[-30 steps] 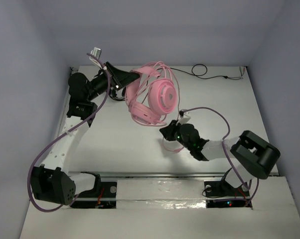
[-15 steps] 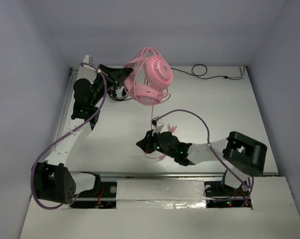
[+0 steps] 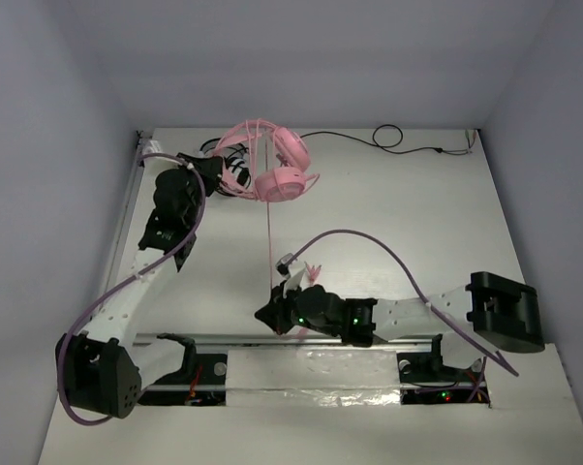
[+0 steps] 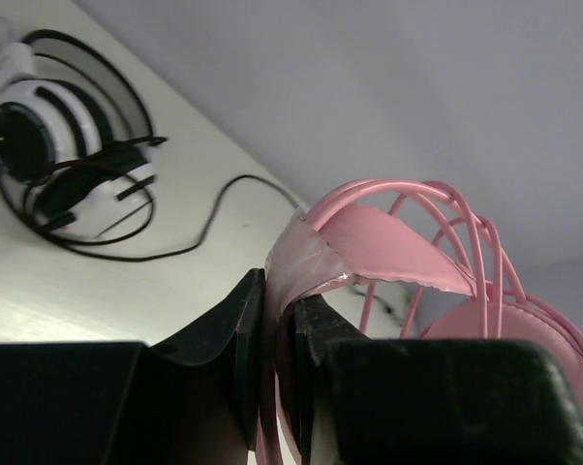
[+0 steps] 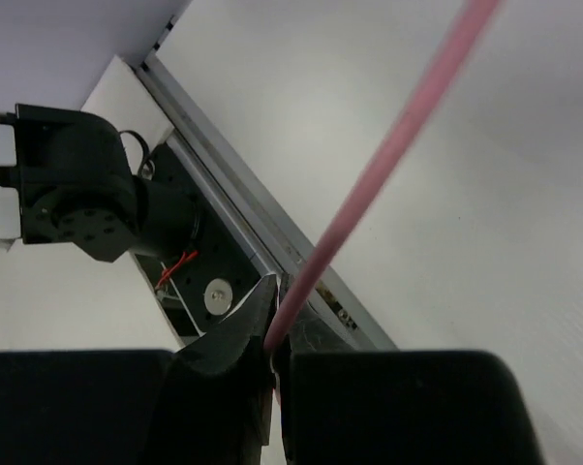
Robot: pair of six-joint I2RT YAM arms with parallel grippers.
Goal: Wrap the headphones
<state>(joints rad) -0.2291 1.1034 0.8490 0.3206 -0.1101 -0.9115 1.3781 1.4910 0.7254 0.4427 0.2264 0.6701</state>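
The pink headphones hang in the air at the back of the table. My left gripper is shut on their headband, and several turns of the thin pink cable loop over the band. From the earcups the cable runs straight and taut down to my right gripper, low near the table's front edge. In the right wrist view, that gripper is shut on the cable.
Smaller black-and-white headphones with a black cable lie on the table behind the left gripper. A loose black cable lies at the back right. The metal front rail and the left arm's base are close to the right gripper.
The left gripper has carried the headphones back and to the left. The right gripper has slid left and toward the front edge, closed on the cable and drawn it taut.
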